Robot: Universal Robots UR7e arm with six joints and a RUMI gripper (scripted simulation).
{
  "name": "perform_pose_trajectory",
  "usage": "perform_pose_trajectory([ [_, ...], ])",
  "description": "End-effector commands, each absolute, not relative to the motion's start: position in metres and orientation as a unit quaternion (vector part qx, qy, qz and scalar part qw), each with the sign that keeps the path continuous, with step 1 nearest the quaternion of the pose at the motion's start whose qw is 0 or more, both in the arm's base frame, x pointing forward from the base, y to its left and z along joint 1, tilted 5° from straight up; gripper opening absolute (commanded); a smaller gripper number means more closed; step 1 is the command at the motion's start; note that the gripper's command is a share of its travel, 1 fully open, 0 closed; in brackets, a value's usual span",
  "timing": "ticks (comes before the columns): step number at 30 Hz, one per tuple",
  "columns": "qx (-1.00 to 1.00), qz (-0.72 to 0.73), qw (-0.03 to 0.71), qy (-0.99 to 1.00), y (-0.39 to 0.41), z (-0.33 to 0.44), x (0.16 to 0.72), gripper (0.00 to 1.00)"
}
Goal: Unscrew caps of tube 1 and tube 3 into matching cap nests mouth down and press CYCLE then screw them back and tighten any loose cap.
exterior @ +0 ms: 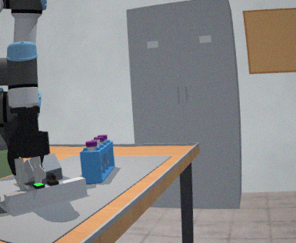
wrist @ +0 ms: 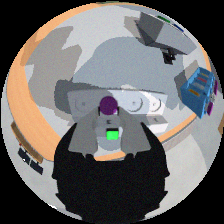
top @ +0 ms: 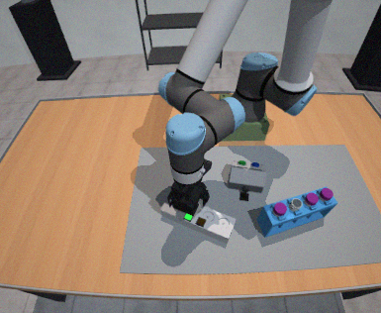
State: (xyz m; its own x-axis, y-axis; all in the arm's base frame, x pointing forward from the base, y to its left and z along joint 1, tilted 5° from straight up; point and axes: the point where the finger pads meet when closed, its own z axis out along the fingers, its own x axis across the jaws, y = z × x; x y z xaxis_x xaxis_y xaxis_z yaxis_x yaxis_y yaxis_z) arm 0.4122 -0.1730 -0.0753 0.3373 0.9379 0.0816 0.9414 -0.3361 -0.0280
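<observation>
My gripper (top: 187, 202) is down on the white cap tray (top: 202, 219) and shut on a purple cap (wrist: 108, 104) that sits in one of its nests. The wrist view shows the cap between the two grey fingers, with empty nests on both sides (wrist: 134, 104). The tray's green lamp (top: 187, 216) is lit; the lamp beside it (top: 200, 221) is dark. The blue tube rack (top: 299, 211) stands to the right with three purple caps on; one tube, second from the left in this view (top: 296, 203), is open. In the side view the gripper (exterior: 28, 174) stands upright over the tray.
The grey key housing (top: 246, 174) with the green key (top: 241, 162) and the blue key (top: 254, 164) stands behind the tray, between tray and rack. A green block (top: 251, 130) lies at the arm's base. The grey mat (top: 249, 208) carries all stations.
</observation>
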Motion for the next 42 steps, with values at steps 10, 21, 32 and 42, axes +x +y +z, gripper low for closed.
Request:
perform_pose_trajectory([
  [10,-0.817,-0.026,0.034,-0.575,-0.178,-0.018,0.412,0.00],
  [21,-0.817,-0.026,0.034,-0.575,-0.183,0.032,0.412,0.00],
  [32,-0.817,-0.026,0.034,-0.575,-0.185,0.061,0.412,0.00],
  [42,-0.934,-0.016,0.040,-0.355,-0.135,0.066,0.414,0.00],
])
